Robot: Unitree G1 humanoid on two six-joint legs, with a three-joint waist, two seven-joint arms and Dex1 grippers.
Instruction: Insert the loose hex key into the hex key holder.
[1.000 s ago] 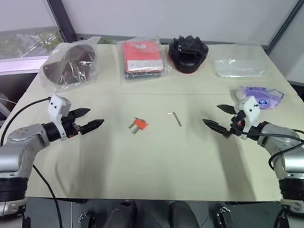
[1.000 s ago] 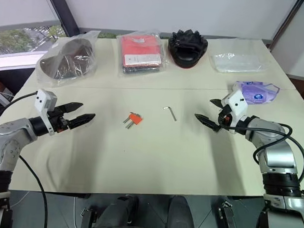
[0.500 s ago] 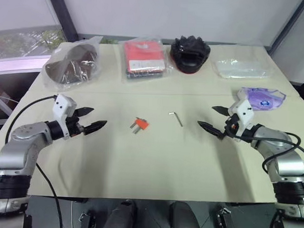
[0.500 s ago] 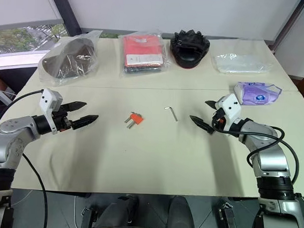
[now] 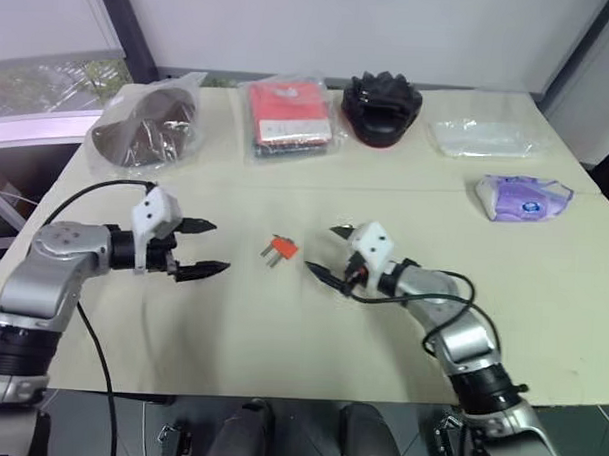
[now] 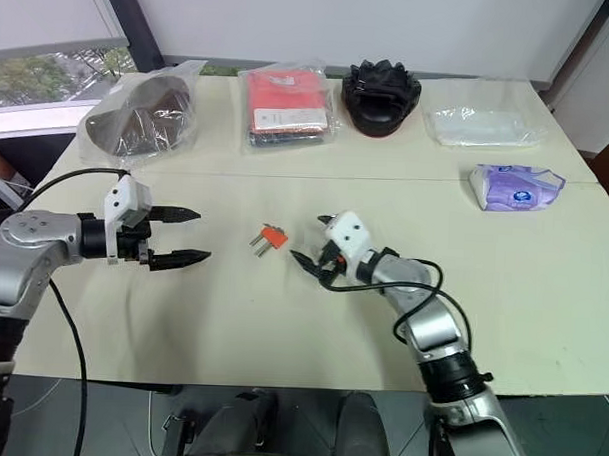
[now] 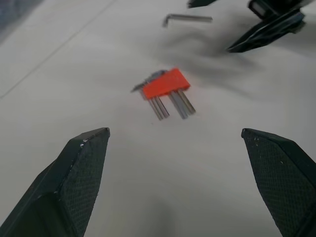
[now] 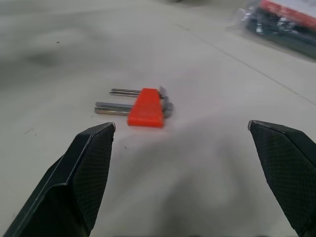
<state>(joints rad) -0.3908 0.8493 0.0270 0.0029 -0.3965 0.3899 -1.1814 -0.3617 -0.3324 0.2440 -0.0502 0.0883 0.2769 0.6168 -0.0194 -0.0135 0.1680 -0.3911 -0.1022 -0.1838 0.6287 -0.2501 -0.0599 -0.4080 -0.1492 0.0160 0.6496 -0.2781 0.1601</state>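
Left tool [image 5: 202, 248] spread wide, holding nothing. Right tool [image 5: 327, 252] spread wide too, holding nothing. Small orange-red plastic block with short grey metal keys sticking out [image 5: 278, 250] lies flat on pale worktop [image 5: 281, 327], between both tools, touching neither. Thin silver L-shaped metal rod [image 7: 186, 19] lies on worktop just beside right tool fingers [image 7: 266, 33], past orange block from left tool.

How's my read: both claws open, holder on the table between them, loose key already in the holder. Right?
No. The loose key lies on the table, apart from the holder, near the right claw; the left wrist view shows it. Both claws are open, the left claw included, holder between them.
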